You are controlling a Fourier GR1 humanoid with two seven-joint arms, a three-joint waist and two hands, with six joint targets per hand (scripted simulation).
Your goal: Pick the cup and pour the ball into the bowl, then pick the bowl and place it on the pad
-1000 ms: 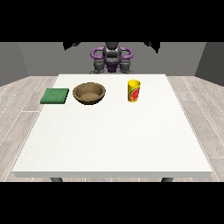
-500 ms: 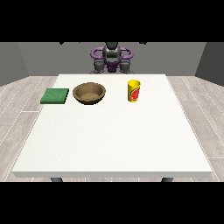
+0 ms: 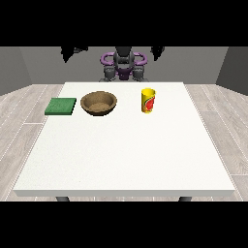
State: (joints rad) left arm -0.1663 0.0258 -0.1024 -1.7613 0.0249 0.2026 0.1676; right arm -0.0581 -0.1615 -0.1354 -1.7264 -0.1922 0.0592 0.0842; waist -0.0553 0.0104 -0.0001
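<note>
White table: my work surface.
Wooden bowl: centre-back, between pad and cup, handy for pouring.
Green pad: just beside bowl.
Yellow cup: upright, untouched; ball unseen.
Hands: raised, finger state indiscernible.

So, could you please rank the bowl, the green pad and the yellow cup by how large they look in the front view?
1. Bowl, widest.
2. Green pad, somewhat smaller than the bowl.
3. Yellow cup, smallest.

All three sit about equally far from the camera.
</note>
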